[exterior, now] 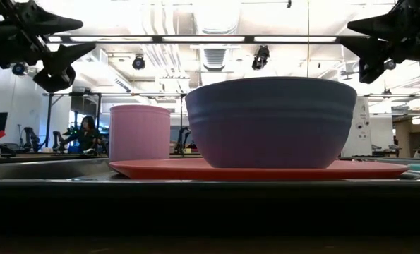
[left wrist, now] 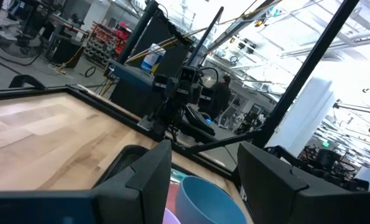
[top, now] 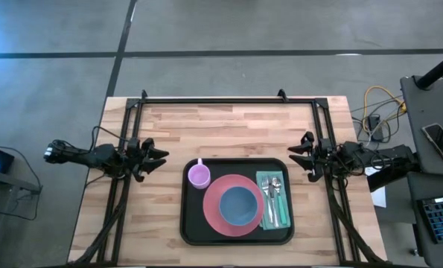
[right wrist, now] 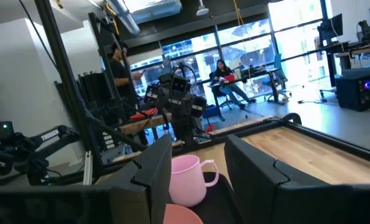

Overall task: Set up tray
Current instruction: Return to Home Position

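Tray (top: 193, 225) sits on the wooden table (top: 228, 126), toward its front edge, between your two arms; on it you see a pink plate (top: 216, 217) with a blue bowl (top: 240, 205) on top; a pink cup (top: 199, 176) stands at the plate's far left corner; a green napkin (top: 262, 179) lies along the plate's right side with cutlery (top: 275, 195) on it. Your left gripper (top: 161, 158) hangs just left of the tray, above the table, fingers apart and empty; your right gripper (top: 295, 156) hangs just right of it, fingers likewise apart, holding nothing.
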